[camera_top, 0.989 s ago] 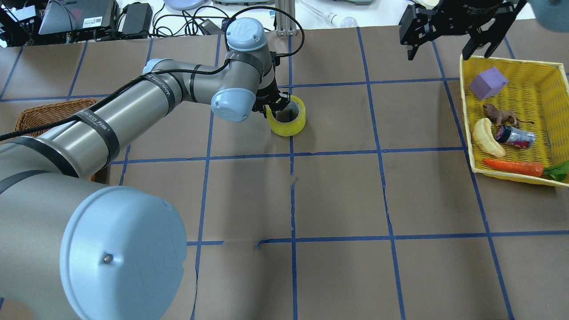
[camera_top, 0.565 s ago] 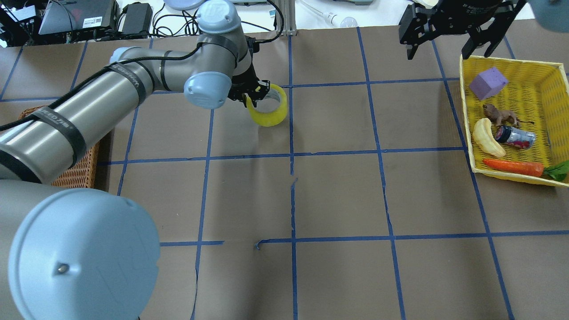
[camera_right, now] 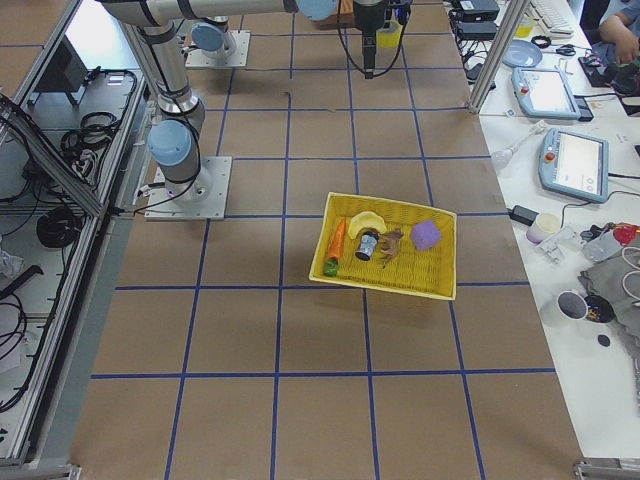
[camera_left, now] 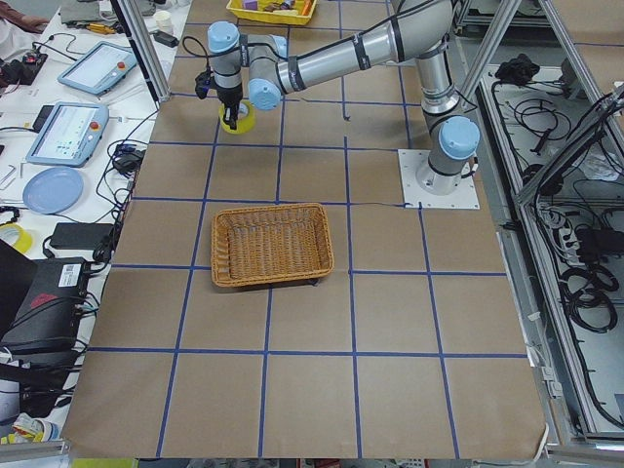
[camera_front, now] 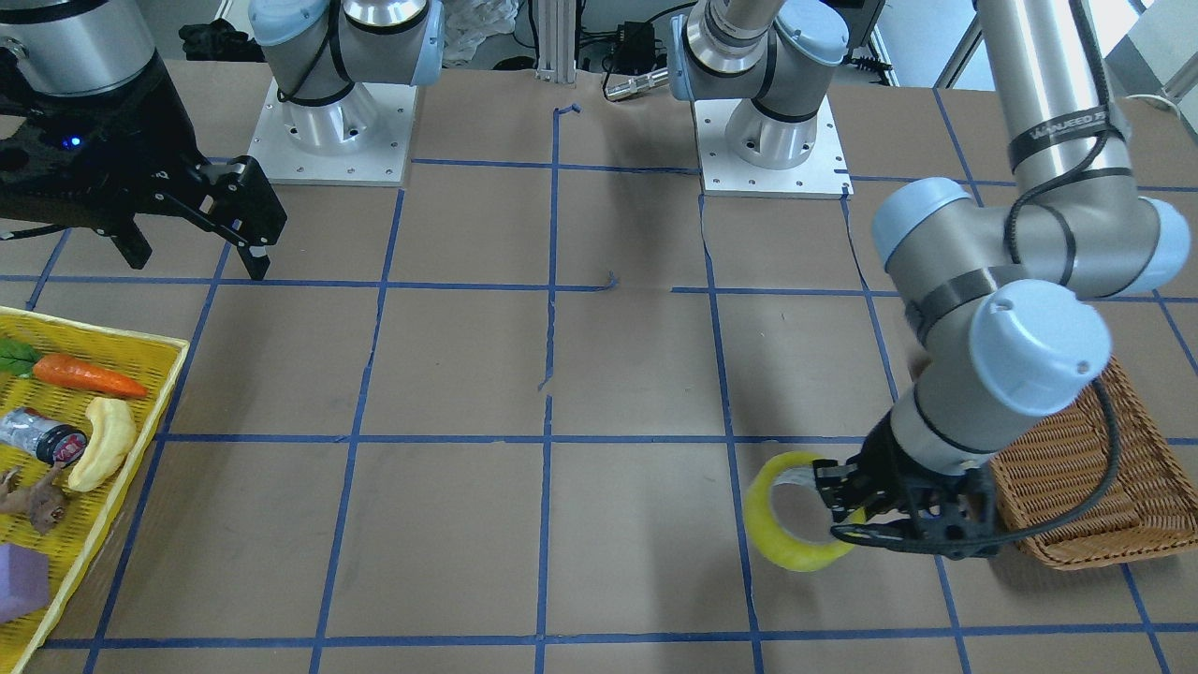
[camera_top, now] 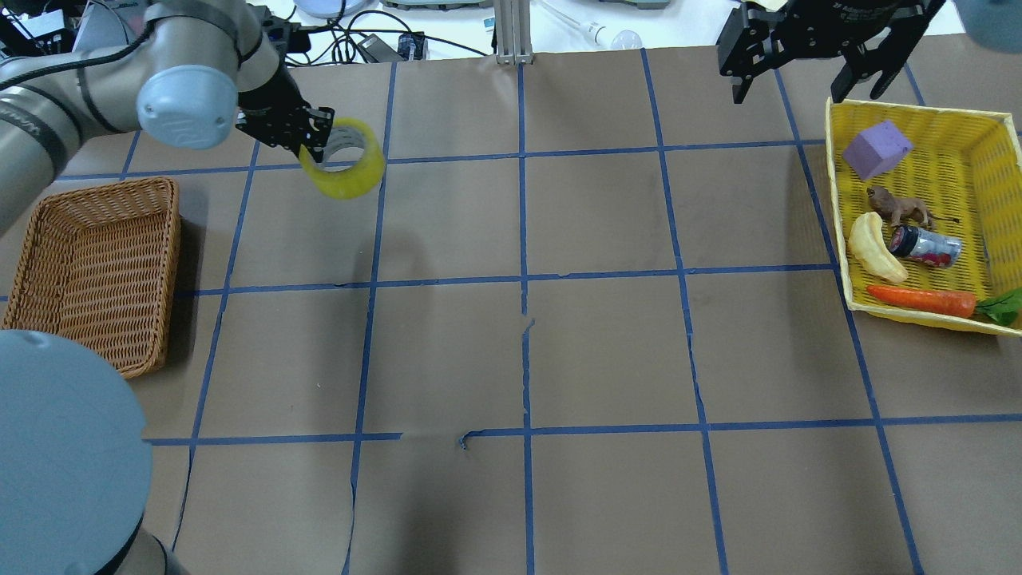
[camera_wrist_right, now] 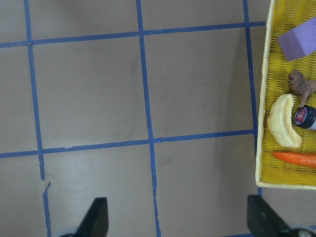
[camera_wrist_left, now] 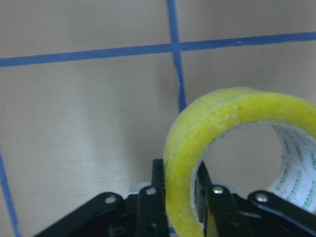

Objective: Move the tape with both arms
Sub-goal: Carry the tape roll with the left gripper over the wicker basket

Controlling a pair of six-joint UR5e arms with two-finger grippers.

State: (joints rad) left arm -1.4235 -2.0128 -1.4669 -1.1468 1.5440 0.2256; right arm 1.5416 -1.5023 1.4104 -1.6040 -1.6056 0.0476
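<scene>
Table point(camera_top: 607, 351) — tape point(camera_wrist_left: 217, 113) in left end effector point(camera_wrist_left: 180, 195)

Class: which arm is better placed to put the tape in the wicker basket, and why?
Probably left: the left gripper holds the tape near the wicker basket; the right gripper hangs open by the far yellow tray.

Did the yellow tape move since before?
Yes. The tape, gripped by the left hand, went from the middle blue line leftward toward the brown basket.
</scene>
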